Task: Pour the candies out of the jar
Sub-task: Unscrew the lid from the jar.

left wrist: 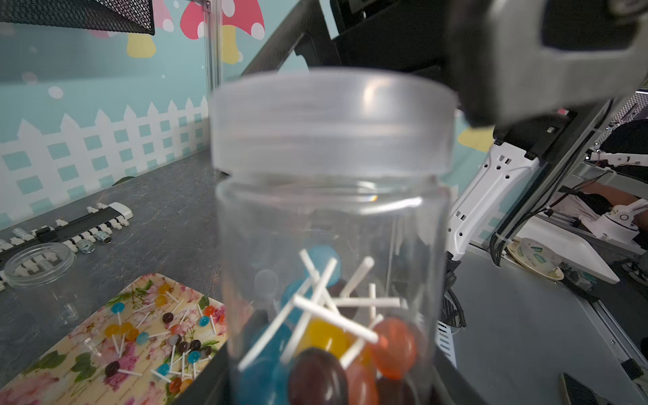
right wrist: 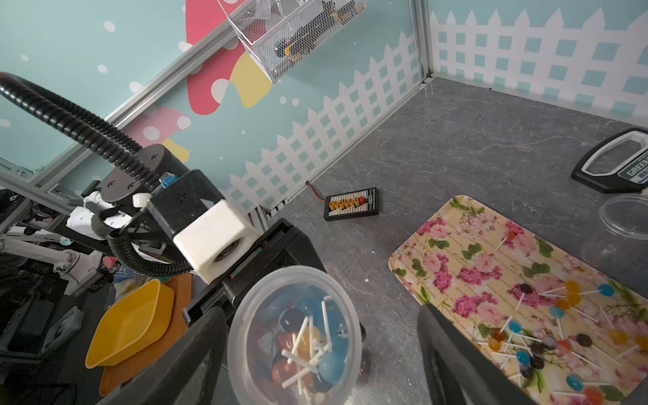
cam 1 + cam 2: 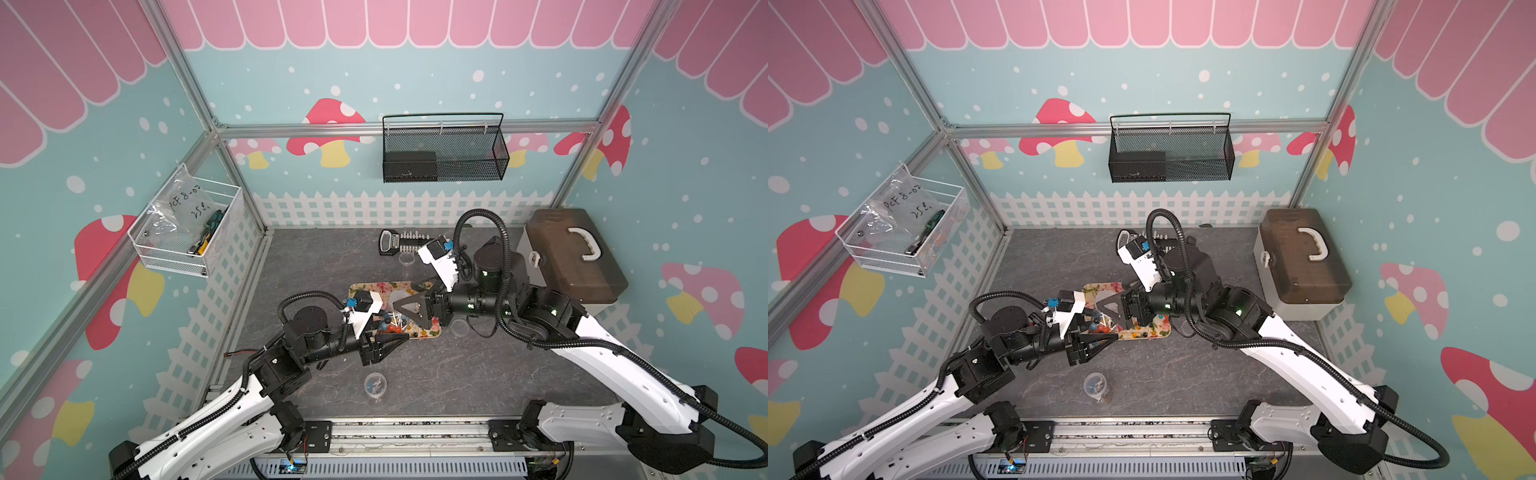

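Note:
My left gripper (image 1: 326, 384) is shut on the lower body of a clear plastic jar (image 1: 329, 217) that stands upright with its translucent lid (image 2: 294, 305) on. The candies (image 1: 326, 347), blue, yellow, orange and dark lollipops on white sticks, lie in a heap at its bottom. My right gripper (image 2: 319, 312) is open, one finger on each side of the lid with gaps between. In both top views it reaches in over the jar, above the near end of the flowered tray (image 3: 365, 289). More candies (image 2: 547, 336) lie loose on that tray.
An open clear jar (image 3: 375, 386) stands near the front edge, another (image 3: 406, 258) behind the tray. A brown toolbox (image 3: 573, 253) sits at the right. A socket rail (image 3: 401, 241) lies at the back. A small black board (image 2: 351, 208) lies by the left wall.

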Controlling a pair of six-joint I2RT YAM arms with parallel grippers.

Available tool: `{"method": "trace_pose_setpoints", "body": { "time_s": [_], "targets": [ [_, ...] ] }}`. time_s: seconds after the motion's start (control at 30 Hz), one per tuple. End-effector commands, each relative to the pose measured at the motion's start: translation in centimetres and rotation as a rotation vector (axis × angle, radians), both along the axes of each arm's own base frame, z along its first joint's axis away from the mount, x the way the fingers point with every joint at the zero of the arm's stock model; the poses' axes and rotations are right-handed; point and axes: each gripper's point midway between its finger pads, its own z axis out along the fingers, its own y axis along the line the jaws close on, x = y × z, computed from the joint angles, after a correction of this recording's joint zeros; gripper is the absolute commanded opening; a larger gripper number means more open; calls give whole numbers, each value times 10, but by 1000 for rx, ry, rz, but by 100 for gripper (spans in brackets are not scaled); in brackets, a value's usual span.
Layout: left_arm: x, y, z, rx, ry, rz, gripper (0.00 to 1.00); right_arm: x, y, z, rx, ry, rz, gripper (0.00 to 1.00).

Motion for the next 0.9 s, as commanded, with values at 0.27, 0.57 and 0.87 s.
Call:
{"method": "trace_pose_setpoints", "body": {
  "time_s": [0.27, 0.57, 0.87],
  "targets": [
    [12, -1, -4, 0, -17, 48, 59, 26, 16, -35, -7, 289, -215, 84],
    [11, 0, -3, -5, -17, 46, 59, 28, 30, -48, -38, 317, -202, 82],
    [11, -2, -2, -7, -15, 39, 59, 23, 36, -43, -34, 298, -146, 63]
  ]
}}
